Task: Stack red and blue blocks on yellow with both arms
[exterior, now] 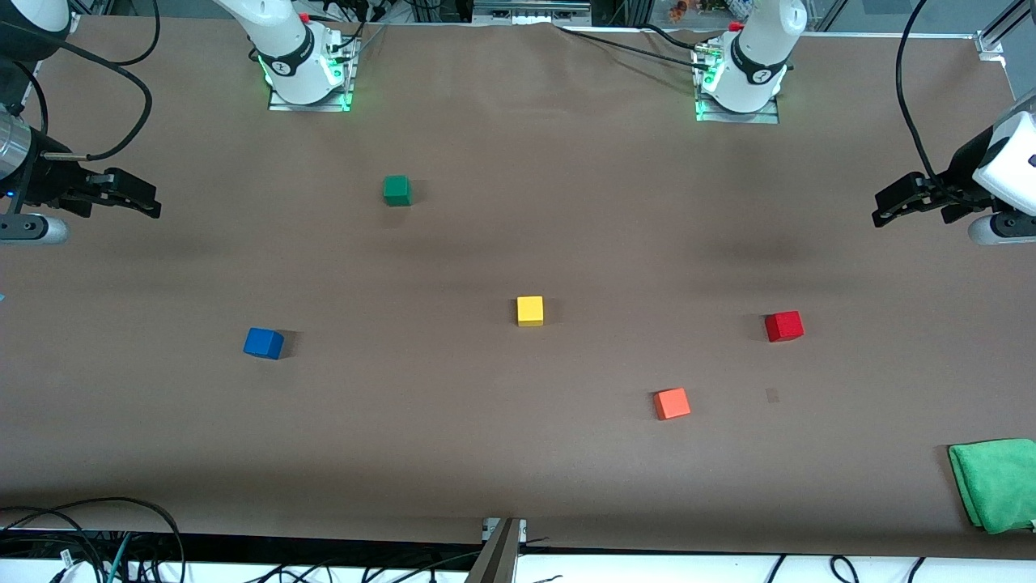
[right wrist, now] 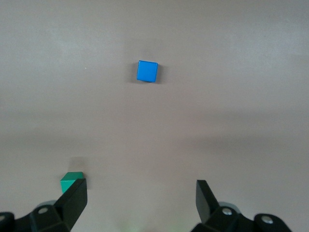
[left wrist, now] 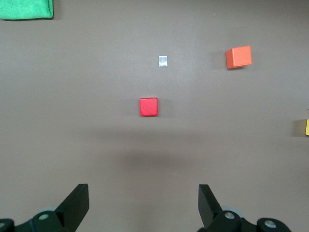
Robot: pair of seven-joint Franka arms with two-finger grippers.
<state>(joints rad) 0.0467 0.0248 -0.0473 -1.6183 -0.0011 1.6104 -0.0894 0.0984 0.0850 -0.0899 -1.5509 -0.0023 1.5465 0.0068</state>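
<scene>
The yellow cube (exterior: 530, 311) sits mid-table. The deep red cube (exterior: 783, 326) lies toward the left arm's end and shows in the left wrist view (left wrist: 148, 107). The blue cube (exterior: 264, 343) lies toward the right arm's end and shows in the right wrist view (right wrist: 147, 71). My left gripper (exterior: 882, 212) hangs open and empty in the air at the left arm's end; in its wrist view (left wrist: 144, 203) nothing sits between the fingers. My right gripper (exterior: 150, 202) hangs open and empty at the right arm's end, and its wrist view (right wrist: 141, 200) shows the same.
A lighter orange-red cube (exterior: 672, 403) lies nearer the front camera than the red one. A dark green cube (exterior: 396, 190) sits nearer the arm bases. A folded green cloth (exterior: 997, 482) lies at the table's corner by the left arm's end. A small tape square (exterior: 771, 395) marks the table.
</scene>
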